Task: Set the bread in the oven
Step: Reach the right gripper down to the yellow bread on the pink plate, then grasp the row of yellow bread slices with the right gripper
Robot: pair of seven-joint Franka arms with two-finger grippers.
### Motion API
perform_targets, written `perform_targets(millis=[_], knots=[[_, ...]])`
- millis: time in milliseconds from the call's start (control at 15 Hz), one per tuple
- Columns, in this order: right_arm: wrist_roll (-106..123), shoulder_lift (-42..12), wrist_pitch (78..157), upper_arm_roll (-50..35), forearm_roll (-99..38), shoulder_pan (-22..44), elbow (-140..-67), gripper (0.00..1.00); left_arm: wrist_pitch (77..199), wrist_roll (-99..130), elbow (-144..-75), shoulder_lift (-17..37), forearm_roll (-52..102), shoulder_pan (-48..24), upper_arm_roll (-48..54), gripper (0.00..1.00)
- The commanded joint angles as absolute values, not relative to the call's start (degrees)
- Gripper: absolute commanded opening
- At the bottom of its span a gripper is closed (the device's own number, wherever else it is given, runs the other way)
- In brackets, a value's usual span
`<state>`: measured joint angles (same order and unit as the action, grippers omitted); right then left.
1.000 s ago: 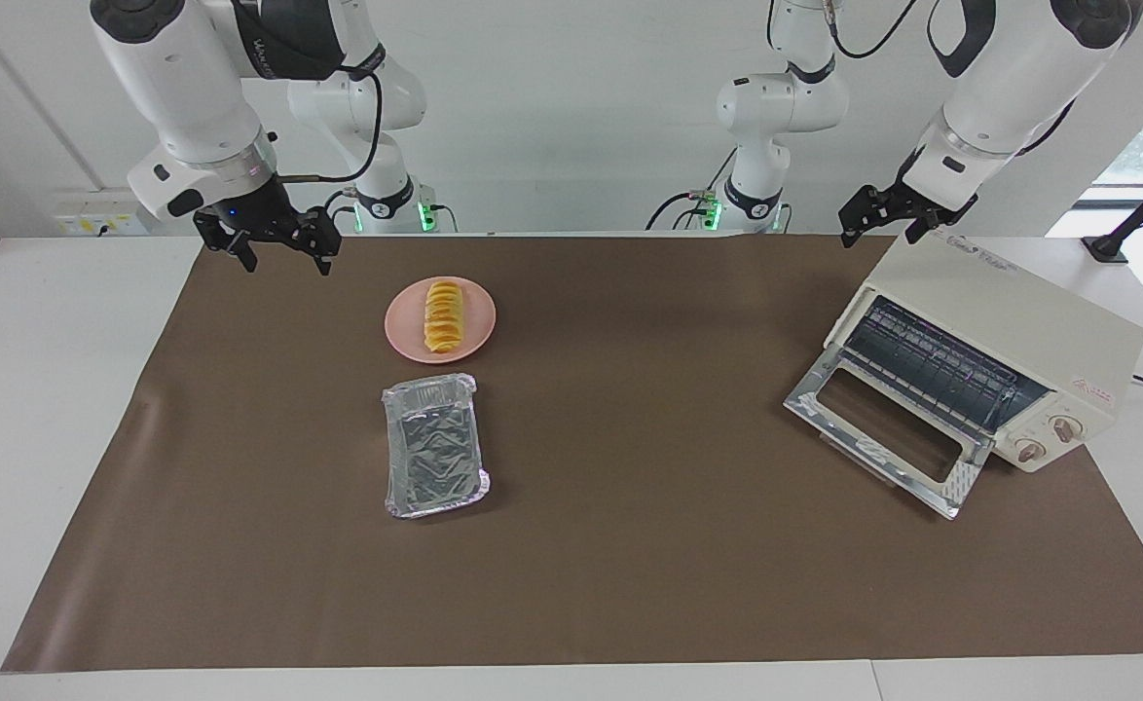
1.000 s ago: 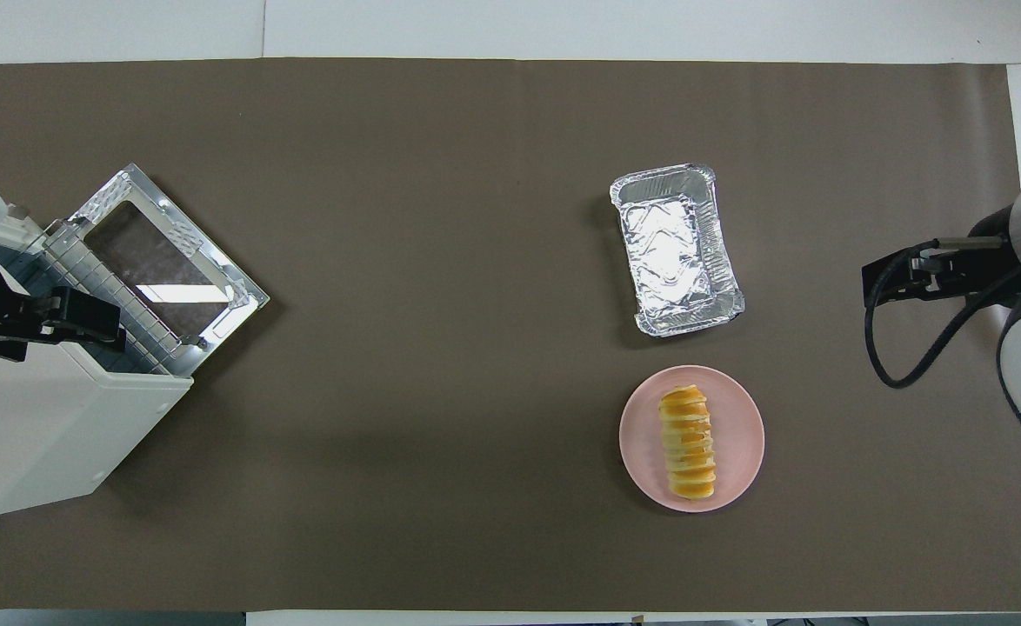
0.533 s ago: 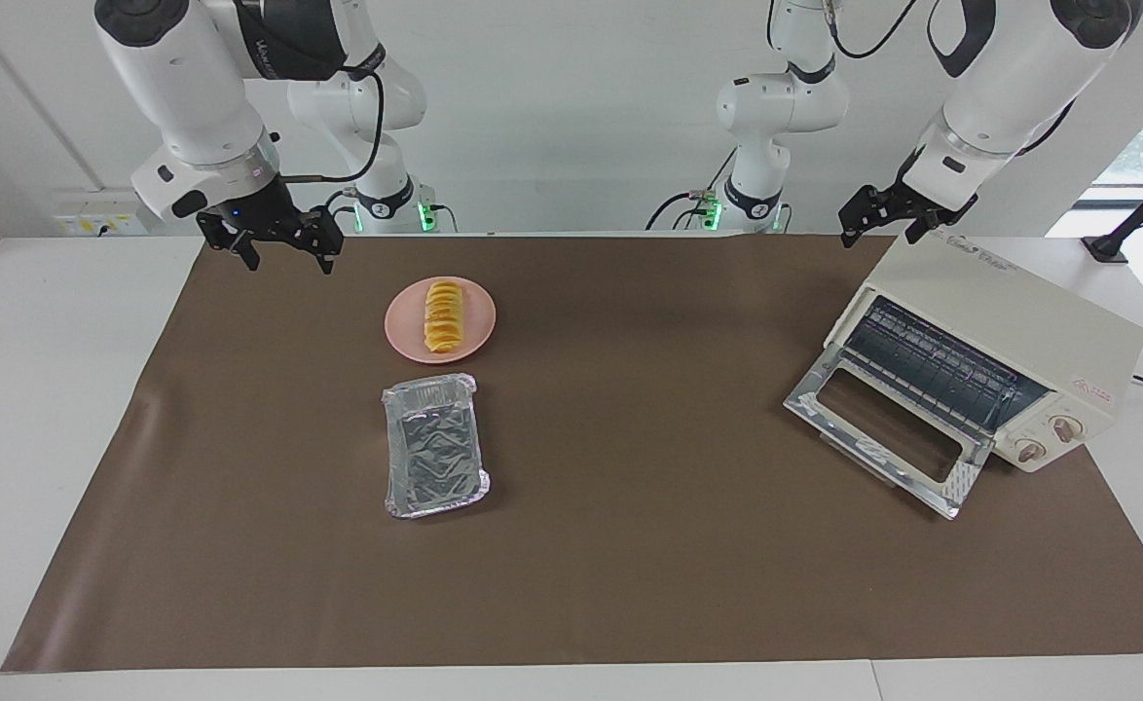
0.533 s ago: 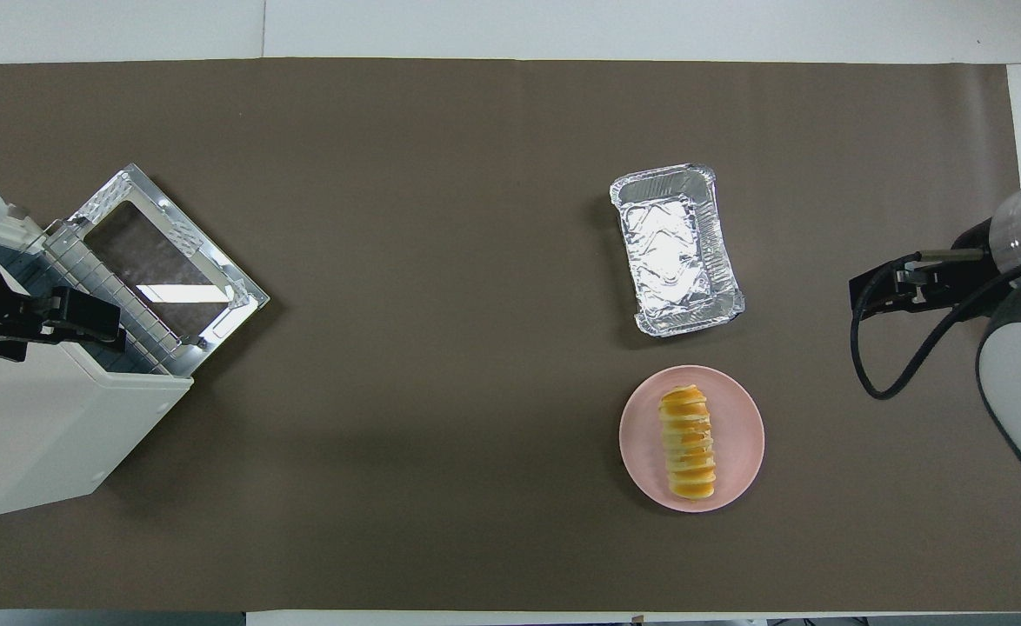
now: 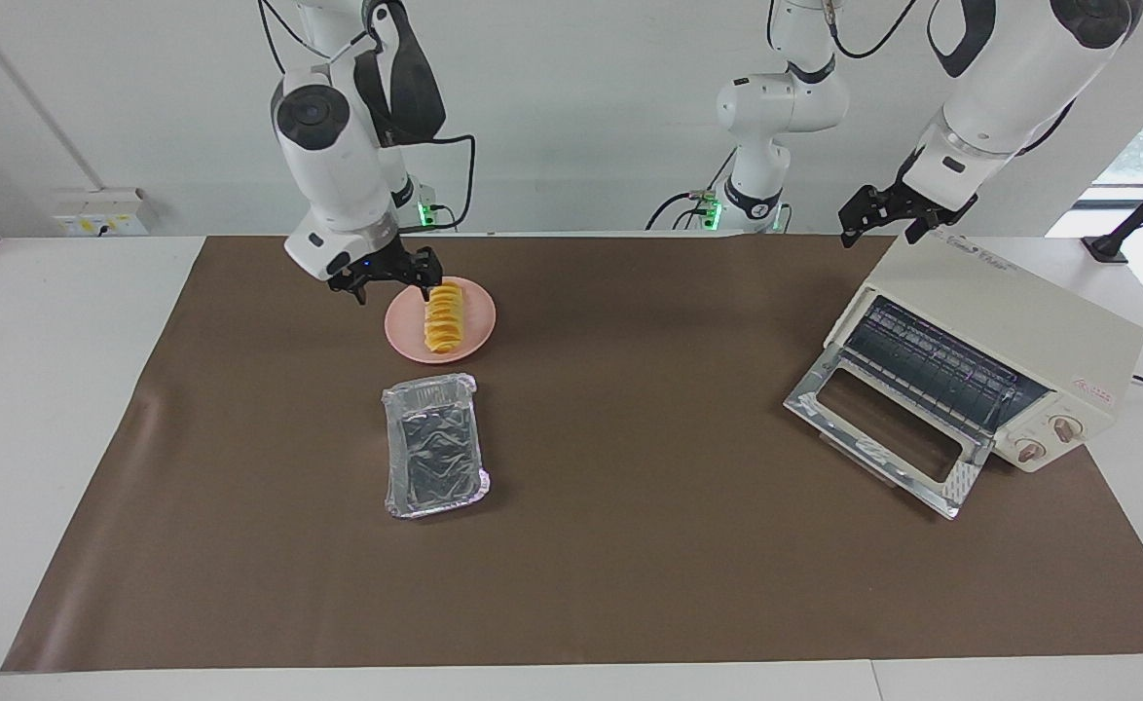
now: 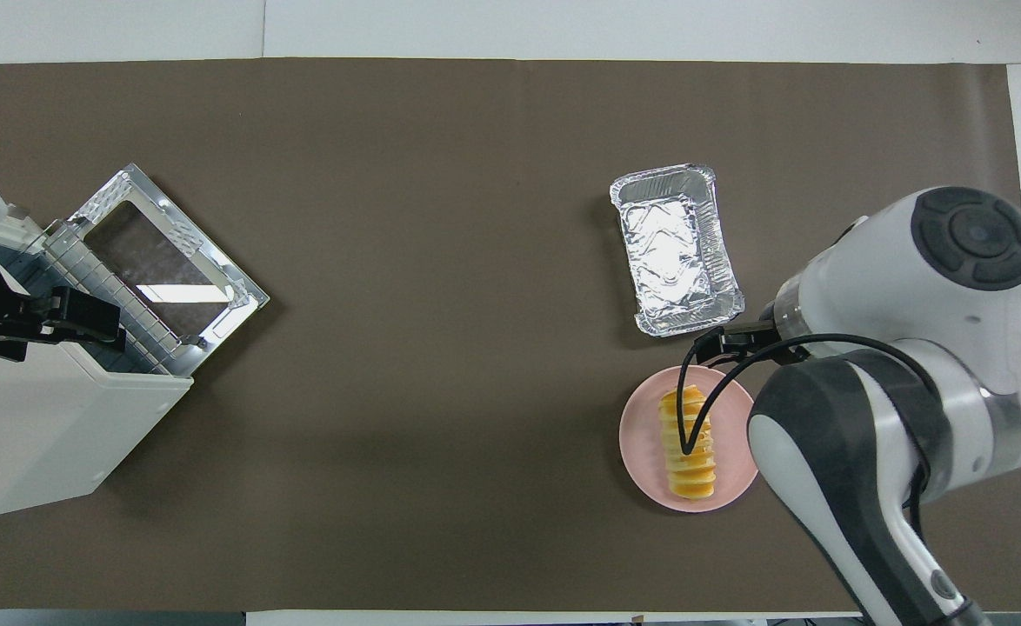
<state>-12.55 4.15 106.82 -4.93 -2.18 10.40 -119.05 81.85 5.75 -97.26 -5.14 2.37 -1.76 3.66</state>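
Note:
The bread [image 5: 443,316] lies on a round pink plate [image 5: 475,321], also in the overhead view [image 6: 689,443]. My right gripper [image 5: 392,291] is open and hangs high over the plate's rim toward the right arm's end, apart from the bread; in the overhead view [image 6: 721,341] its arm covers part of the plate [image 6: 643,435]. The cream-white oven [image 5: 1010,321] stands at the left arm's end with its glass door [image 5: 878,428] dropped open and the wire rack showing. My left gripper [image 5: 881,226] waits open over the oven's top [image 6: 32,426].
An empty silver foil tray [image 5: 433,458] lies on the brown mat, farther from the robots than the plate, also in the overhead view [image 6: 676,248]. The oven's open door [image 6: 163,261] juts out toward the middle of the mat.
My right arm has swung in from the mat's edge and brought its open gripper down toward the bread on the plate. The left arm, bread, tray and oven have not moved.

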Motion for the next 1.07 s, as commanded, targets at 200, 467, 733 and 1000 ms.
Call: perform_targets(millis=[200,467,733,1000], knots=[[-17.93,3.70,122.67,-4.83,-3.34,14.06,-131.91,1.00,83.06,5.89,-99.05,-6.77,2.99,-0.79,4.04,1.00],[-17.58,3.69,126.99,-4.83,-6.67,14.06,-137.18,1.00,83.06,5.89,-99.05,-6.77,2.99,-0.79,4.04,1.00],[-17.67,3.87,131.31,-4.92,-8.00,15.11,-140.97,1.00,83.06,5.89,-99.05,-6.77,2.99,-0.79,4.04,1.00],[-17.49,4.48,131.92,-4.92,-8.96,15.47,-143.00,0.49,83.06,5.89,-99.05,-6.77,2.99,-0.79,4.04,1.00]])
